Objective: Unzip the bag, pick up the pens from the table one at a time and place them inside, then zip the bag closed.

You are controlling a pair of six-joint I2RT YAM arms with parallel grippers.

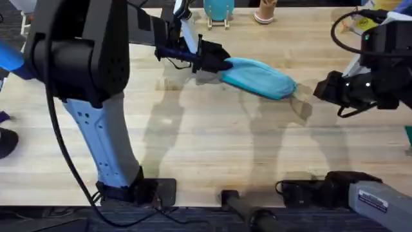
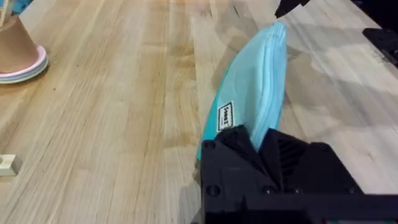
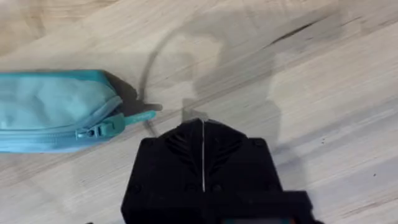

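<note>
1. My left claw (image 1: 215, 62) is clamped on the left end of the teal bag (image 1: 261, 77), which lies on the table (image 1: 212, 142) toward the far side, a little right of the middle, running left to right.

2. My right claw (image 3: 203, 134) has its fingers pressed together on nothing. It hangs over bare wood just beside the bag's right end, close to the zipper pull (image 3: 102, 129) but apart from it.

3. The zipper appears fully shut along the bag's length, its slider sitting at the right end with the tab pointing toward my right claw.

4. By my judgement the job is at one end or the other: either the unzipping has not begun, or the closing is finished.

5. I can spot no pens on the wood. Whether they lie inside the bag I cannot tell.

6. A paper cup (image 2: 17, 50) on a small plate stands far off to the side, well apart from the bag.
</note>
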